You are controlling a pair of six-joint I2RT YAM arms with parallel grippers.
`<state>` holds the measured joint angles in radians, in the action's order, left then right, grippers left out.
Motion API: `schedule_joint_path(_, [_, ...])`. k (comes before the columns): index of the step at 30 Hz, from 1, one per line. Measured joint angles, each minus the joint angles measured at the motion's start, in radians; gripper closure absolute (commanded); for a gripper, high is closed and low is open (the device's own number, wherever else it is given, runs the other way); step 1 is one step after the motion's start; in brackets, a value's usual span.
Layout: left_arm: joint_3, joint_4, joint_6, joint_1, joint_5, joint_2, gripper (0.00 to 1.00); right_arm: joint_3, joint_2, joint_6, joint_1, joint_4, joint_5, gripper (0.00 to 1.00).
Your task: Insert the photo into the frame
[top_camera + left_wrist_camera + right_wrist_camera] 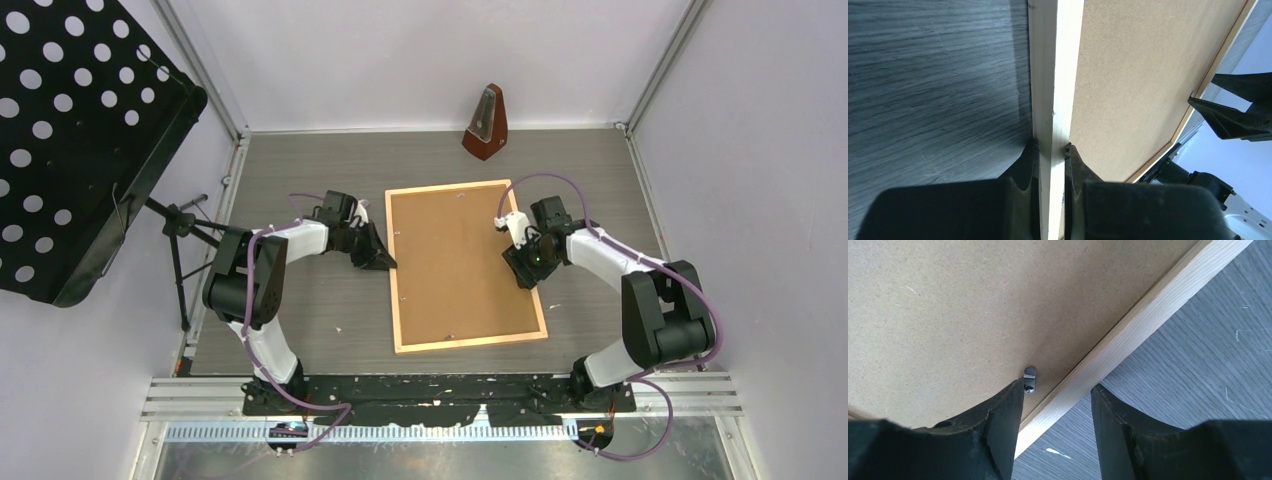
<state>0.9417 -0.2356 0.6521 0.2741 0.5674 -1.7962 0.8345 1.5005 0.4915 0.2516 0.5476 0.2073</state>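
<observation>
Grey worktop [300, 320] bears the frame [470, 341], back up, board [460, 260] in it; photo unseen. Left claw [1052, 150] pinches its rail; right claw [1058, 385] gapes astride the opposite rail. Probably light, stiff and apt to slide: grip rails edgewise.

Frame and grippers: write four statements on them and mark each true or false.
1. The left gripper clamps the frame by one edge. True.
2. The right gripper is shut. False: its jaws stand open astride the frame's other edge, near a metal clip.
3. The frame lies front side up. False: its back is up, filled by the brown backing board.
4. A metronome stands beyond the frame's far end. True.
</observation>
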Motion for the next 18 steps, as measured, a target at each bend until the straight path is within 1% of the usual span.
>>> schedule_joint_path(18, [0.000, 0.001, 0.004, -0.005, 0.009, -0.004, 1.00, 0.059, 0.049, -0.045, 0.000, 0.019, -0.043, 0.52])
